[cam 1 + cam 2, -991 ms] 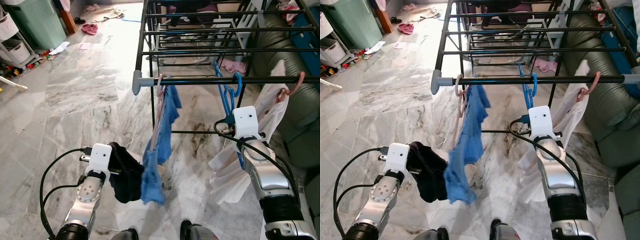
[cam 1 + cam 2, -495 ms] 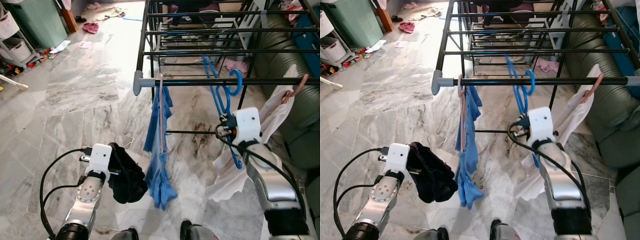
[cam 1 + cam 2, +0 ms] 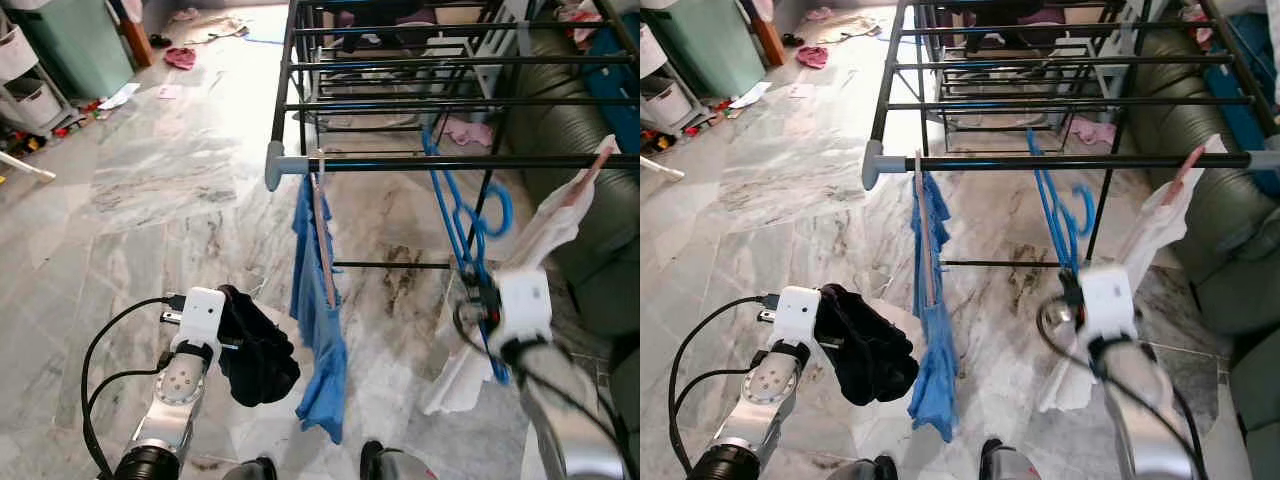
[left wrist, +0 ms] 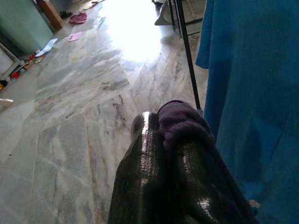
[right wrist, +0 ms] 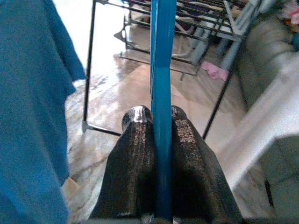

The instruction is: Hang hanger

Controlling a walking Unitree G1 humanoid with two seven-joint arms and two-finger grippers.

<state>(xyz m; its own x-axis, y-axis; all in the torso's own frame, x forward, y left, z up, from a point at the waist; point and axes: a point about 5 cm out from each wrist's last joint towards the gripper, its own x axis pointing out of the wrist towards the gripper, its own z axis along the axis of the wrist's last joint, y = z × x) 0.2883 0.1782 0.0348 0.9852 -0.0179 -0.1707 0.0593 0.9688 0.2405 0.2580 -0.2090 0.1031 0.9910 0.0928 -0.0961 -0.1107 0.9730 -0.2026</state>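
— Floor [image 3: 150, 200]?
— Grey marble, clothes strewn far off; green sofa [image 3: 600, 200] beside drying rack [image 3: 400, 160].
— Hanger [image 3: 460, 215]?
— Blue, below the rail, clamped in right gripper [image 5: 159, 135].
— Left gripper [image 4: 161, 135]?
— Closed on dark cloth [image 3: 255, 350], near blue shirt [image 3: 320, 300].

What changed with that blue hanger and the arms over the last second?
The right gripper, clamped on the blue hanger, pulled back toward the robot, and the hanger's hook came off the front rail; it now hangs below it. The blue garment swung edge-on. The left gripper kept its dark cloth in the same place.
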